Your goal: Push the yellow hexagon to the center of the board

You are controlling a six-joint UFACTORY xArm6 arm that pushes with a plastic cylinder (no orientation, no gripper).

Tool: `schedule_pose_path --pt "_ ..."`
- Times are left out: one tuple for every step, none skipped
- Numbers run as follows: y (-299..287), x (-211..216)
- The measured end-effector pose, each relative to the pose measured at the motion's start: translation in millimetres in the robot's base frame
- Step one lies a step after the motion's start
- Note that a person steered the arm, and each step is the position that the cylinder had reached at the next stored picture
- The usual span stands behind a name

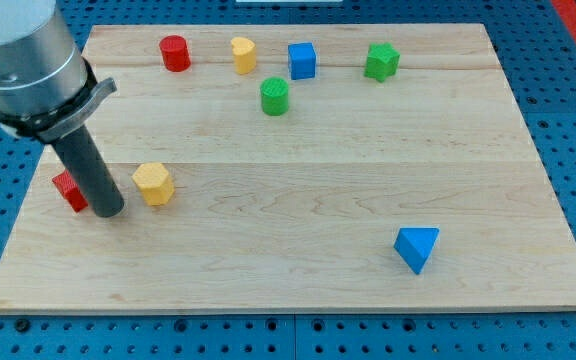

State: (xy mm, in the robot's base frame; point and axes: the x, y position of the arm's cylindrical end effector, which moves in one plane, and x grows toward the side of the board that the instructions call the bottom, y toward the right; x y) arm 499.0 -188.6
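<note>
The yellow hexagon (154,183) lies on the wooden board (298,260) at the view's left, below the middle row. My tip (108,212) rests on the board just left of the hexagon, a small gap apart. A red block (68,189) sits right behind the rod on its left side, partly hidden by it, so its shape is unclear.
Along the view's top stand a red cylinder (175,52), a yellow block (243,54), a blue cube (302,60) and a green block (381,61). A green cylinder (275,96) sits below them. A blue triangle (416,248) lies at the lower right.
</note>
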Motion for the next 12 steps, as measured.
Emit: schedule_pose_path --pt "53.0 -14.2" --pt "87.7 -28.2" --pt "102.6 -51.5" --pt "78.2 -55.3" --pt "66.6 -77.2" --pt "67.5 -101.7" --pt "77.9 -102.0" --pt "76.1 -91.5" --pt "79.7 -88.1" --pt "106.2 -84.5" --pt "130.4 -80.3" --pt "148.7 -79.9"
